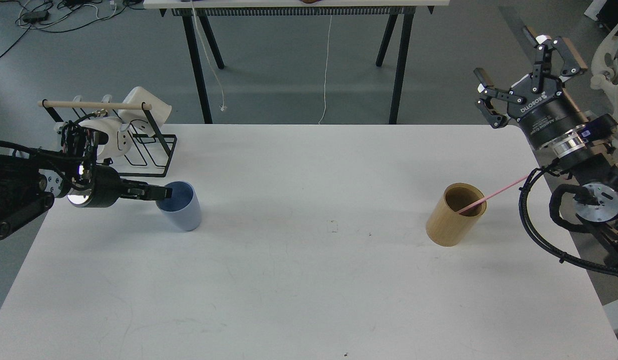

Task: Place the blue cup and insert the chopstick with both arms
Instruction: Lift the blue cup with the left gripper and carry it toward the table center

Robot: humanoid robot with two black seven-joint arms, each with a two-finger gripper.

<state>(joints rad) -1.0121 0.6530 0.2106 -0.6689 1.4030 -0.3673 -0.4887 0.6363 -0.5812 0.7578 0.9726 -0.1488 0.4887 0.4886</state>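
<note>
The pale blue cup (pixel 181 210) stands upright on the left part of the white table (pixel 309 280). My left gripper (pixel 158 192) comes in low from the left and its tip overlaps the cup's left rim; its fingers are seen edge-on and dark, so I cannot tell them apart. The pink chopstick (pixel 494 195) leans out of the tan cylinder (pixel 455 216) at the right, pointing up and right. My right gripper (pixel 524 67) is open and empty, raised high beyond the table's far right corner, well above the chopstick.
A black wire rack (pixel 143 145) with white mugs (pixel 113 137) and a wooden bar stands at the table's far left, just behind my left arm. A trestle table's black legs (pixel 198 65) stand on the floor beyond.
</note>
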